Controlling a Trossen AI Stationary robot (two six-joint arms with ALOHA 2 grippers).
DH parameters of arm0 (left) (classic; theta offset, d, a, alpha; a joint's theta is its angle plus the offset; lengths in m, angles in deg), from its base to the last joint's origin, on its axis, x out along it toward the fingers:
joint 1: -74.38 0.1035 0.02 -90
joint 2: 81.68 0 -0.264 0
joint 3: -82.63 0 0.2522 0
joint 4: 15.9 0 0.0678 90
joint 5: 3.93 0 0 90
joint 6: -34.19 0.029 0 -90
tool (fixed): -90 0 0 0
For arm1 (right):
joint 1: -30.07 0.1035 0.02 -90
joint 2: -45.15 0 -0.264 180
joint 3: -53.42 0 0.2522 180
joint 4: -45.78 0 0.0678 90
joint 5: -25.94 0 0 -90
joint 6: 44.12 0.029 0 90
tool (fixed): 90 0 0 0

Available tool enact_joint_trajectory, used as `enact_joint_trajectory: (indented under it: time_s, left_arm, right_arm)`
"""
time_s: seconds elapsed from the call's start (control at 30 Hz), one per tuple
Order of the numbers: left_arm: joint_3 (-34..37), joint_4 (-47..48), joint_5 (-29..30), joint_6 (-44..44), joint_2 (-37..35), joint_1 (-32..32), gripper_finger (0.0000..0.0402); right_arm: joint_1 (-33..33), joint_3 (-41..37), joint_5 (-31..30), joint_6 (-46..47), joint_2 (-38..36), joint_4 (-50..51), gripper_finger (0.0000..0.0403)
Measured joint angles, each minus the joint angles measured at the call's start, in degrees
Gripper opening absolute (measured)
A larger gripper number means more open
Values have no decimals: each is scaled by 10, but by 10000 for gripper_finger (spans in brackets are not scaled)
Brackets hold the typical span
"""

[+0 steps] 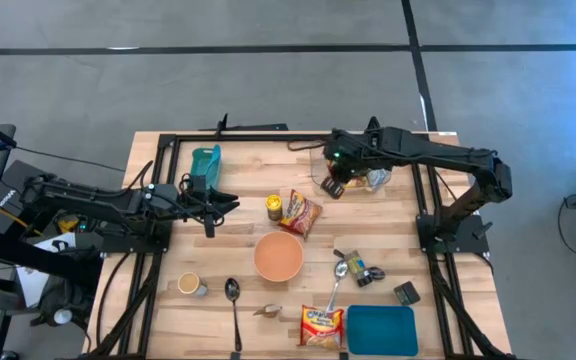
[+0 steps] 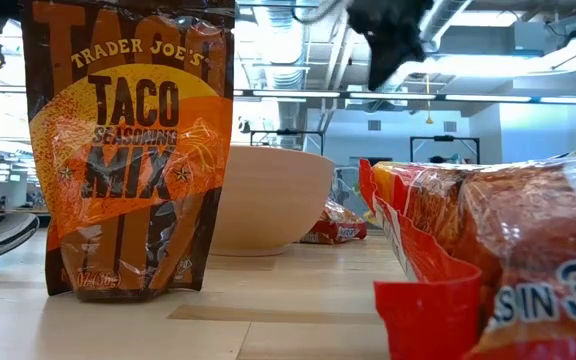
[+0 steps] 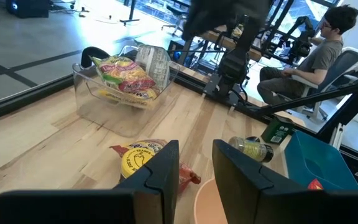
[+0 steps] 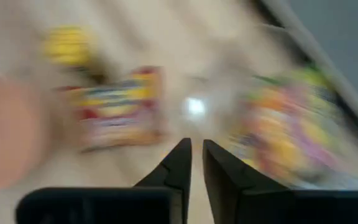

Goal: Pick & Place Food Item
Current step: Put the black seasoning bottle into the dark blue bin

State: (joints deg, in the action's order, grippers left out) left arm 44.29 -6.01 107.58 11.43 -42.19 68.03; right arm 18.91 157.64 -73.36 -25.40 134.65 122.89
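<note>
The snack packet lies flat on the table just beside the right gripper, on its bowl side, with the clear bin of further packets on the gripper's other side. That gripper hovers between the two with its fingers drawn almost together and nothing between them, so the step in hand looks like reaching for a pick, with no grasp made. Whether the loose packet or one in the bin is meant, I cannot tell. Next, the fingers must come down and close on the chosen packet's edge. The left gripper waits partly open and empty. The high view and both wrist views show the layout. The left wrist view shows the bin's contents.
</note>
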Motion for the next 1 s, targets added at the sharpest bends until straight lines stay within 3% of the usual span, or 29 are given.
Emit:
enact_joint_trajectory:
  time_s: [0.17, 0.27, 0.63, 0.9, 1.0]
  left_arm:
    - [0, 0, 0, 0, 0, 0, 92]
    - [0, 0, 0, 0, 0, 0, 92]
    - [0, 0, 0, -1, 0, 0, 92]
    - [0, 0, -1, -2, 0, 0, 92]
    - [0, 0, -1, -2, 0, 0, 92]
  right_arm:
    - [17, 0, 149, -56, 0, -101, 2]
    - [31, 0, 184, -67, 0, -144, 5]
    - [59, 0, 176, -56, 0, -161, 1]
    - [105, 0, 41, -37, 0, -140, 1]
    - [124, 0, 26, -36, 0, -136, 1]
